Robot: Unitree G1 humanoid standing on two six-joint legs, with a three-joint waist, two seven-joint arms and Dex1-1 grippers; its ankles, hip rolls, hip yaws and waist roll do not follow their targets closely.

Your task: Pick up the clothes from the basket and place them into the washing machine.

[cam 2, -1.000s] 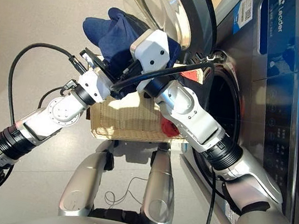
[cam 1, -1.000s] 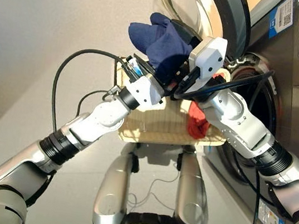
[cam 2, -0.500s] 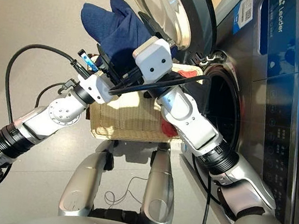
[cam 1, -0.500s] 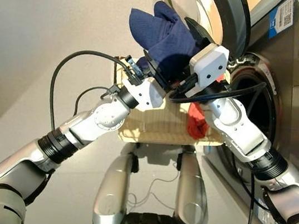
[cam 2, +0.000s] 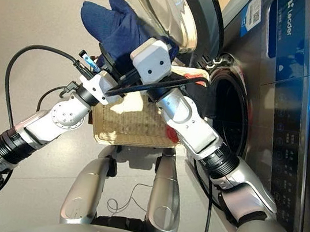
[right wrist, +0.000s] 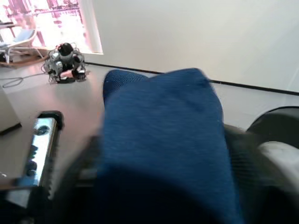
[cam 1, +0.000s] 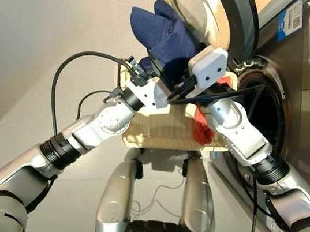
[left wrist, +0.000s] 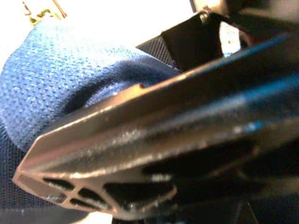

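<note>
Both grippers [cam 1: 170, 74], clamped on the navy garment [cam 1: 159, 32], have lifted it higher above the basket [cam 1: 159, 129], not yet toward the washing machine [cam 1: 271, 116].

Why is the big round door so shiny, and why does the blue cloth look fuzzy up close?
In the left eye view, the washing machine door's glass mirrors the bright room, making glare. In the right wrist view, the navy blue garment sits too near the camera, so it blurs. In the left wrist view, the background is washed out white.

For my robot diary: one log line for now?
navy garment: lifted above basket | coral garment: in basket | washing machine: door open
</note>
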